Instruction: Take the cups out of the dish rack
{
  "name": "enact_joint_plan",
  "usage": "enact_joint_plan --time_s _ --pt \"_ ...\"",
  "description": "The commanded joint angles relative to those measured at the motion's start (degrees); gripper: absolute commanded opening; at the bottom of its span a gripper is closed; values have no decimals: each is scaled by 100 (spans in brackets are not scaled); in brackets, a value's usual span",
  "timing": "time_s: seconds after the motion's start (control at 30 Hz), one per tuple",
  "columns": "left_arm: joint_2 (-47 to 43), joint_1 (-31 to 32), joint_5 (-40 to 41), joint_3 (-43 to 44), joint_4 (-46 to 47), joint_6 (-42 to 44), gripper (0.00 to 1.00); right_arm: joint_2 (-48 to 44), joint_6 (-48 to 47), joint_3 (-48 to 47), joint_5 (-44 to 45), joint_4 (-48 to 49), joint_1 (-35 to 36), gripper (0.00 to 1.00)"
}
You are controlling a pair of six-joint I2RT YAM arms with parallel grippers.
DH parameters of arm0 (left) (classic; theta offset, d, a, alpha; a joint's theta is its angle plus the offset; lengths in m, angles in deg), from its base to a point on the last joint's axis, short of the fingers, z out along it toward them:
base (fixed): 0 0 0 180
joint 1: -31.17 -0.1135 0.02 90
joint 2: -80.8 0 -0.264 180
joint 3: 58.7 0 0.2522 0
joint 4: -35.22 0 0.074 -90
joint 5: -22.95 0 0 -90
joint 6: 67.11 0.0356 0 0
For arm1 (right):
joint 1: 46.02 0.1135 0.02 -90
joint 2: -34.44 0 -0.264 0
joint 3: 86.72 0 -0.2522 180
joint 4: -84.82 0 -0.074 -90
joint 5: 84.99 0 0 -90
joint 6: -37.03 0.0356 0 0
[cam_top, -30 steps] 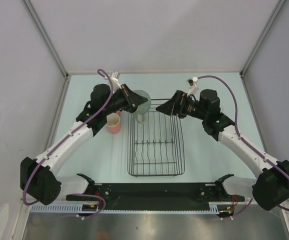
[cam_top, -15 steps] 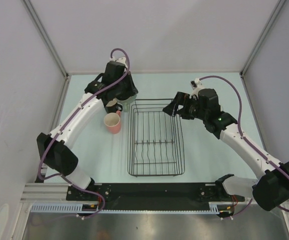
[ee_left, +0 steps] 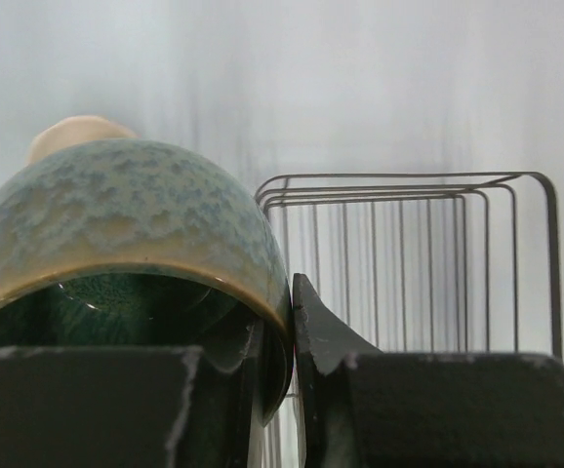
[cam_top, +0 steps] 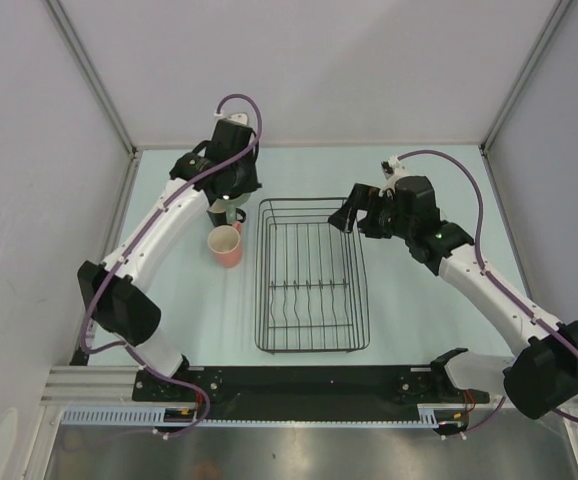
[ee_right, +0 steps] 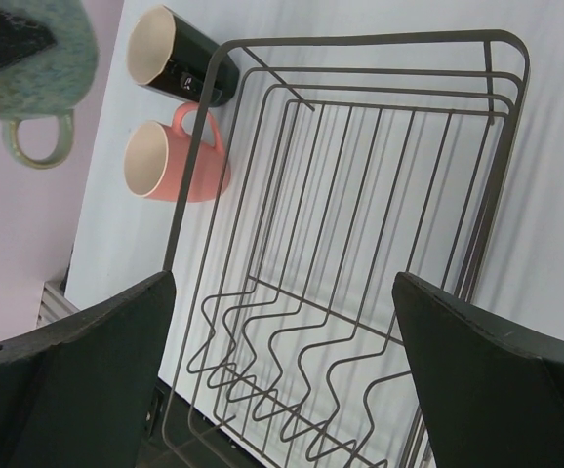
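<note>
Looks like final placement — left hand point(ee_left: 262, 370) clamps rim of speckled green ceramic mug point(ee_left: 126, 214); next, lower beside pink ceramic mug point(ee_right: 170, 161). Right hand point(ee_right: 277, 292) gaping, empty.

Two arms on show, the left arm point(cam_top: 159, 235) and the right arm point(cam_top: 489, 290), each white-shelled links between chunky black joints, a purple cable point(cam_top: 237, 97) looping along each one, a small green light point(cam_top: 436, 240) glowing on the right, and matte black fingers point(ee_left: 77, 405) scuffed pale at the edges.
</note>
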Motion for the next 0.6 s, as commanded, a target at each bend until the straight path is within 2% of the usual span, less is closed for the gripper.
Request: enact_joint_plan --time_s 0.0,0.27,0.57 --pt "-975 -309 689 -110 -18 234 1 95 -40 -164 73 225 -9 99" --pt "-1697 -1486 -4 -1359 104 -109 0 323 22 -164 -41 437 87 98" --pt "-1409 -2462 -823 -2220 587 -258 0 227 -31 -111 -15 393 131 98"
